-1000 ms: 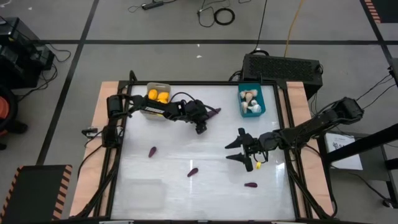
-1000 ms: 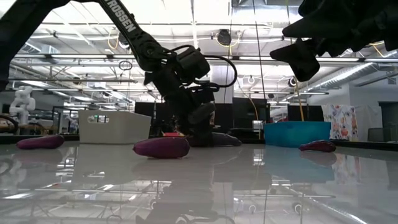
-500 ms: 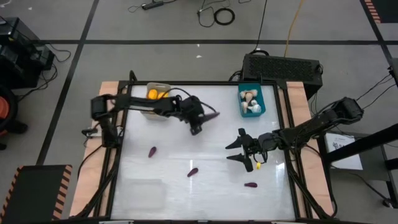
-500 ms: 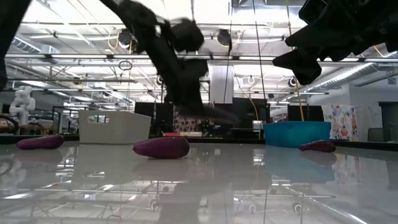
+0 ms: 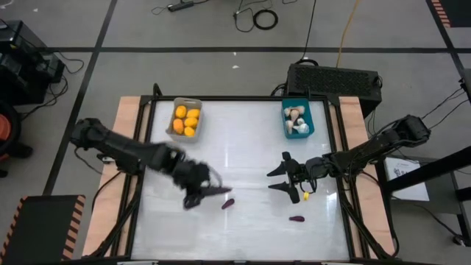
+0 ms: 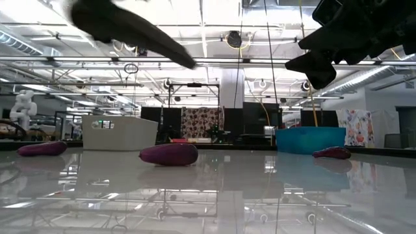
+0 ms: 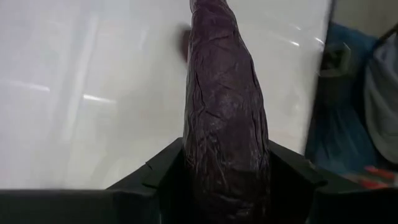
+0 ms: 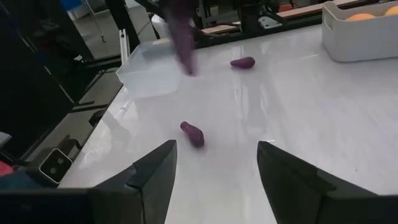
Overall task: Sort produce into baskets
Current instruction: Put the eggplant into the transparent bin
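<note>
I have the left gripper (image 5: 197,193) clamped on the large eggplant (image 7: 225,118), lifted clear to reach the clear bin (image 8: 152,73), while the right gripper (image 5: 288,177) waits spread wide mid-table.

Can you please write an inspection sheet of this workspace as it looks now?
Surface: white glossy table, reflective.
Job's things: grey bin with orange fruits; teal bin with pale garlic bulbs; clear bin, nothing seen inside; three small eggplants loose on the table.
Clutter: nothing seen.
Grippers: left gripper shut on large eggplant, above the table; right gripper open, empty, raised.
Cables: loose cables on floor behind the table.
Surroundings: black box behind the teal bin; person partly seen at the table's edge.
</note>
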`<state>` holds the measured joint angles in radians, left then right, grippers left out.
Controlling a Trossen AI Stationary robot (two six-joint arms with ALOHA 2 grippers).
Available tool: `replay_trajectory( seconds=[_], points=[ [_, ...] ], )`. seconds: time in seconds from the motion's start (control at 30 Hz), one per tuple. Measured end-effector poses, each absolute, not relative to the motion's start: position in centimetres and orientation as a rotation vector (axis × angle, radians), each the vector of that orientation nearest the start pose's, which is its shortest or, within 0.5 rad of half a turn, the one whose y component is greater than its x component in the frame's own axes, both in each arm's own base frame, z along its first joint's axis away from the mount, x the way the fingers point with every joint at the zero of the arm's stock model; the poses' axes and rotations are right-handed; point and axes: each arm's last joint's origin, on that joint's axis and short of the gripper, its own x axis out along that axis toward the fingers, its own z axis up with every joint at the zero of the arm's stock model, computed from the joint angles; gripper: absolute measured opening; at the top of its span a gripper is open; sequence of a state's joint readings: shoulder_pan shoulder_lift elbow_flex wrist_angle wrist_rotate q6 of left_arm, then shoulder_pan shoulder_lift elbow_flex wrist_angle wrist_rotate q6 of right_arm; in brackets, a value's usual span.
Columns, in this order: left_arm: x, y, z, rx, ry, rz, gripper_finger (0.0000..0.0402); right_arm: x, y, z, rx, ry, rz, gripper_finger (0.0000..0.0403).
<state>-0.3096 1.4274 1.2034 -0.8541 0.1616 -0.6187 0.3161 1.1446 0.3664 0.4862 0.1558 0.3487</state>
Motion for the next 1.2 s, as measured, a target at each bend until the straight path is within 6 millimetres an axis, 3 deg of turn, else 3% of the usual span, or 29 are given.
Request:
replay_trajectory(
  seconds=[0.23,0.47,0.73,1.2],
  points=[
    [21.7,-17.1,28.6,-0.571,1.213,0.006,0.0183,21.0,6.4,18.6,0.205,0.312,0.118,0.0215],
    [16.1,-22.2,28.4,-0.788,1.244,0.173,0.0183,21.0,6.4,18.6,0.196,0.312,0.124,0.0215],
    [12.7,-24.0,28.2,-0.788,1.287,0.196,0.0183,21.0,6.4,18.5,0.194,0.319,0.123,0.0215],
    [12.4,-24.5,26.0,-0.7,1.408,0.338,0.0187,21.0,6.4,18.5,0.2,0.32,0.121,0.0215]
  ],
)
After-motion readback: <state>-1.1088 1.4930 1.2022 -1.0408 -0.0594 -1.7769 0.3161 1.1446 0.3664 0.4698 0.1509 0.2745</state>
